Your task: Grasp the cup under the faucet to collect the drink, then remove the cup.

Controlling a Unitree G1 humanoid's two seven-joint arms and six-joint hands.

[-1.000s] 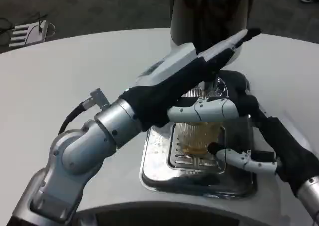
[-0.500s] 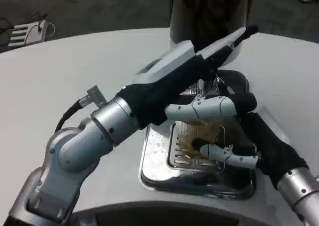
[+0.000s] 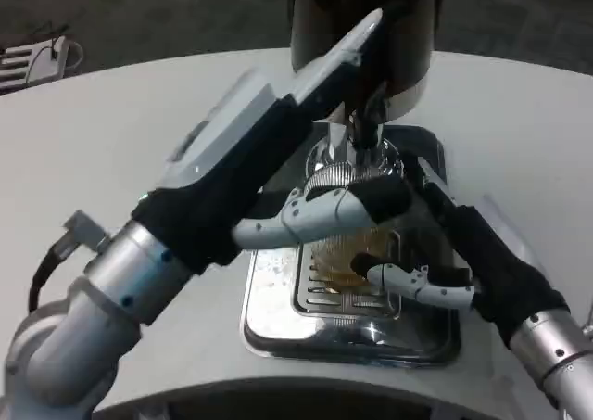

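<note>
1. Two things differ from the pictures of half a second and a second ago, and the larger is the view itself: the whole scene has slid left and the surface (image 3: 111, 123) has shifted with it, so the camera has moved, not the things.
2. Against the dispenser (image 3: 366, 26), though, the left hand (image 3: 278, 133) really has risen: its outstretched fingers (image 3: 357, 44) now lie along the dark body just above the faucet (image 3: 363, 128), where earlier they sat lower and further right. I judge this to be the hand drawing away from the tap lever, though whether they still touch it cannot be told.
3. Left fingers are straight and together, clasping nothing that shows.
4. Right hand (image 3: 417, 225) has stayed at the cup (image 3: 357, 253), with one short white finger across the lower front. Its fingers are spread open around the cup, not yet closed on it; contact on the far side is hidden.
5. Cup stands on the grille of the metal drip tray (image 3: 269, 313), directly under the faucet, with amber drink inside. Filling looks finished; removal is not yet begun.
</note>
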